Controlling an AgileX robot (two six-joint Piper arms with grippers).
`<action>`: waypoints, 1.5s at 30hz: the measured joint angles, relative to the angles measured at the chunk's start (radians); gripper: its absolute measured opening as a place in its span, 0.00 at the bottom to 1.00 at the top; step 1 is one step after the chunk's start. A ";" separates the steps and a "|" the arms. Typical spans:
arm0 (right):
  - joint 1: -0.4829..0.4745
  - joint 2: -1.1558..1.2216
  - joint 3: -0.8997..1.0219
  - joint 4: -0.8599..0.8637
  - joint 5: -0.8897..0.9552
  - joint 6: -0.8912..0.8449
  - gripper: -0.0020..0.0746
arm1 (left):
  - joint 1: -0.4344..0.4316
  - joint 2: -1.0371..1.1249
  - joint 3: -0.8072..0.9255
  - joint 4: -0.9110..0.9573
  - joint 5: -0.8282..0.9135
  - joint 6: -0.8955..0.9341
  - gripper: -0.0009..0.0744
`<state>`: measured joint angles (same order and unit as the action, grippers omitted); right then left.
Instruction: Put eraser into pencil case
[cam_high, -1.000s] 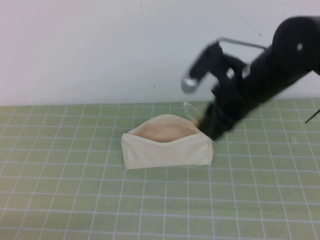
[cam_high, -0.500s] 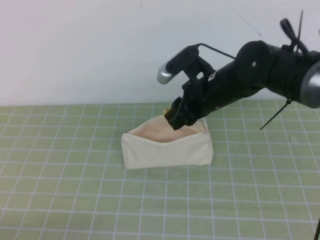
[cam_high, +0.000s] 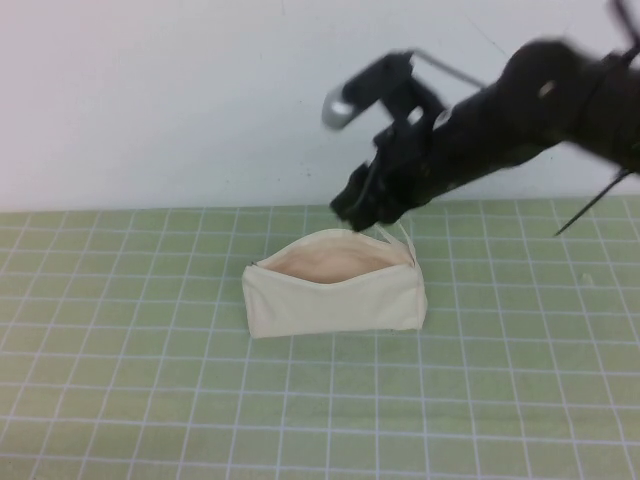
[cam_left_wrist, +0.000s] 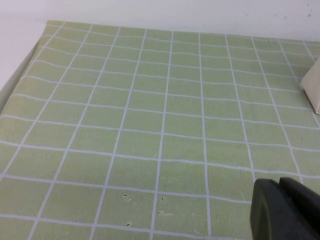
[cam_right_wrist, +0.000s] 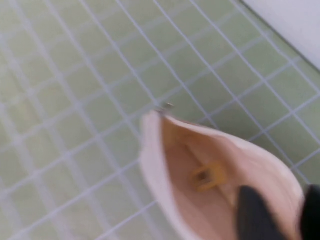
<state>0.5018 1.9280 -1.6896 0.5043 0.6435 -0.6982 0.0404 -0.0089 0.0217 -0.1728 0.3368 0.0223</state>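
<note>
The cream pencil case (cam_high: 335, 295) lies unzipped on the green grid mat, its peach lining showing. In the right wrist view the small yellowish eraser (cam_right_wrist: 207, 176) with a dark mark lies inside the pencil case (cam_right_wrist: 155, 160) on the lining. My right gripper (cam_high: 358, 208) hovers just above the case's far right end, near its loop strap (cam_high: 397, 236). Its fingers (cam_right_wrist: 255, 215) are apart and empty, with the right gripper (cam_right_wrist: 282, 215) over the case's mouth. My left gripper (cam_left_wrist: 287, 210) is low over bare mat, away from the case, fingers together; a corner of the case (cam_left_wrist: 312, 85) shows there.
The green grid mat (cam_high: 150, 380) covers the table, with a white wall (cam_high: 150, 100) behind it. The mat's left edge (cam_left_wrist: 20, 75) shows in the left wrist view. The left arm is out of the high view.
My right gripper has lifted up and back out of the pencil case's mouth. The case has not moved.
</note>
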 joint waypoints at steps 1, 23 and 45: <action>-0.002 -0.034 0.000 0.000 0.024 0.011 0.25 | 0.000 0.000 0.000 0.000 0.000 0.000 0.01; -0.057 -1.162 0.791 -0.014 -0.133 0.119 0.03 | 0.000 0.000 0.000 0.000 0.000 0.000 0.01; -0.059 -1.648 1.499 -0.175 -0.704 0.122 0.03 | 0.000 0.000 0.000 0.000 0.000 0.000 0.01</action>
<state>0.4431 0.2800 -0.1904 0.3293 -0.0609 -0.5760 0.0404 -0.0089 0.0217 -0.1728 0.3368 0.0223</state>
